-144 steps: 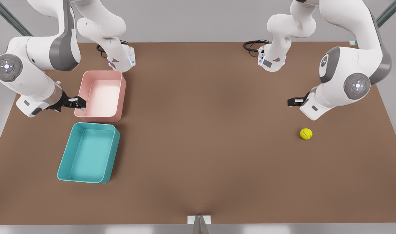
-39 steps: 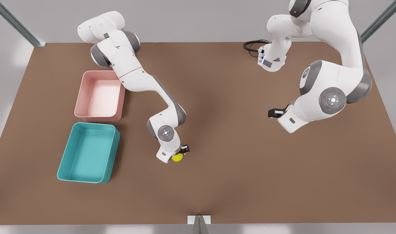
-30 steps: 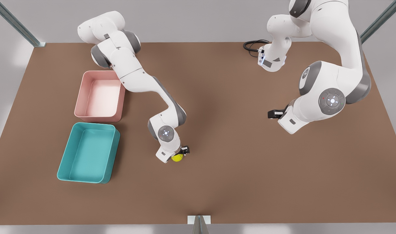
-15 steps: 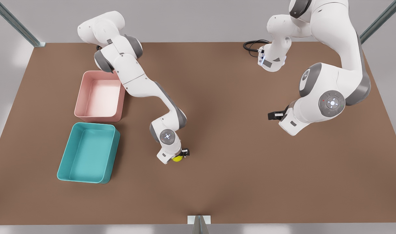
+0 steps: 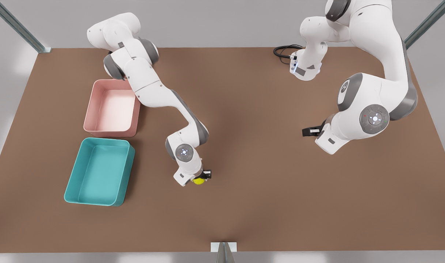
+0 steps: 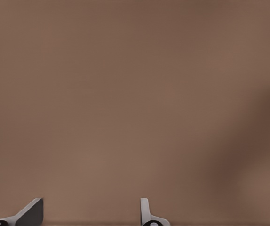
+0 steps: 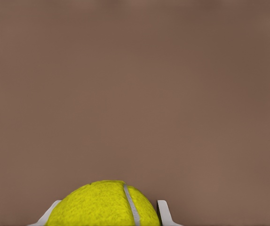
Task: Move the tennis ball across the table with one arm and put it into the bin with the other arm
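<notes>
Since a moment ago the right gripper rises a little off the table with the tennis ball clamped between its fingers — the carry toward the bin begins. Near the front view's right, the left gripper waits, jaws apart.

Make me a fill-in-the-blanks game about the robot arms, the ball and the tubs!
1. The right gripper is shut on the ______ ball.
2. The tub closest to the ball is the ______ bin.
3. The left gripper has its fingers ______ over the bare table.
4. Beside the teal bin sits a ______ tub.

Missing words: tennis; teal; open; pink
</notes>
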